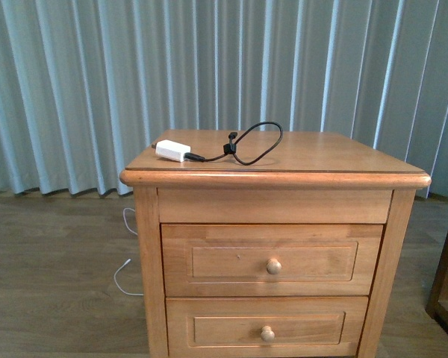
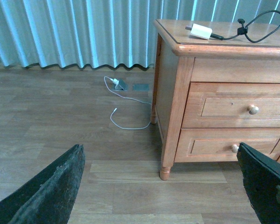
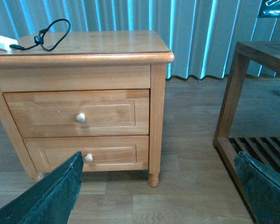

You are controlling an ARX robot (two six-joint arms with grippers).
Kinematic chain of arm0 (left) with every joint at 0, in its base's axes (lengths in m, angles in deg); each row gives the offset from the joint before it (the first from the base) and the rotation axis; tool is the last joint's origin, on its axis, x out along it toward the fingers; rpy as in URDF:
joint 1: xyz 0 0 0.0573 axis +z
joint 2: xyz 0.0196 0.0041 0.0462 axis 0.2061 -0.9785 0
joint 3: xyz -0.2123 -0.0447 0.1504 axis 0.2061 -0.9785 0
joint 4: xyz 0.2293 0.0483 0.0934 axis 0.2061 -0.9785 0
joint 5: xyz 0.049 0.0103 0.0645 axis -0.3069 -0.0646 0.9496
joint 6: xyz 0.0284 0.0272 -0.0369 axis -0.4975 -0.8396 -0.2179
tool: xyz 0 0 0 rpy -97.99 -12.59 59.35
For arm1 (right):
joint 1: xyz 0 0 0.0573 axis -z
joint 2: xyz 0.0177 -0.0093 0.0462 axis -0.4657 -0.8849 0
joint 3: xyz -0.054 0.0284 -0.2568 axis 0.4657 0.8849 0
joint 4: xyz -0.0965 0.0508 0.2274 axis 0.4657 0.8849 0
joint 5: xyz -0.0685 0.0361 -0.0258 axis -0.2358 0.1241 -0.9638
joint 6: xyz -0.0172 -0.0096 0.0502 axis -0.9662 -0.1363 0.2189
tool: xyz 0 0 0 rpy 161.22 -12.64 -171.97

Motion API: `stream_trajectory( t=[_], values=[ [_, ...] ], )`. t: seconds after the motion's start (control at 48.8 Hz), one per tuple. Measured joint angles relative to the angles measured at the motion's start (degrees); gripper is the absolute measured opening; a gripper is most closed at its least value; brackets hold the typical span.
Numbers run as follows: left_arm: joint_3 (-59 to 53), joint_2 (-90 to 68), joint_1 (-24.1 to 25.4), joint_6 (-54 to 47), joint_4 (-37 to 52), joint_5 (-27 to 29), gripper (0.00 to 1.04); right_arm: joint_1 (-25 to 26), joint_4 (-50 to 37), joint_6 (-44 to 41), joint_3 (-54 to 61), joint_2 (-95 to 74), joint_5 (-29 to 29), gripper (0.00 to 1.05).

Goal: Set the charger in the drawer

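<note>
The left gripper (image 2: 159, 146) has its fingers wide apart and holds nothing, and the right gripper (image 3: 158, 154) is the same. Bare floor (image 2: 60, 121) lies between them and the nightstand (image 1: 328, 160). The charger (image 1: 173, 151) lies on the nightstand top, near its left edge, with the black cable looped toward the middle. The drawer (image 1: 224, 262), the upper one, is fully closed, and its knob (image 1: 273, 265) is free. A thin white cable (image 2: 130, 126) lies on the floor left of the nightstand. A dark wooden table (image 3: 233, 88) stands at its right.
</note>
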Motion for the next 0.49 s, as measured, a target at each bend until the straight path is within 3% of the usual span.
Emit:
stream_trajectory(
  t=[0.062, 0.164, 0.492],
  values=[
    [0.0, 0.0, 0.0, 0.0, 0.0, 0.0, 0.99, -1.2, 6.0, 0.5, -2.1, -2.8, -1.6, 0.97],
    [0.0, 0.0, 0.0, 0.0, 0.0, 0.0, 0.99, -2.9, 6.3, 0.9, -2.4, -6.2, -1.1, 0.97],
    [0.0, 0.0, 0.0, 0.0, 0.0, 0.0, 0.99, -7.9, -12.7, 1.0, -7.0, -33.7, -3.0, 0.97]
  ],
)
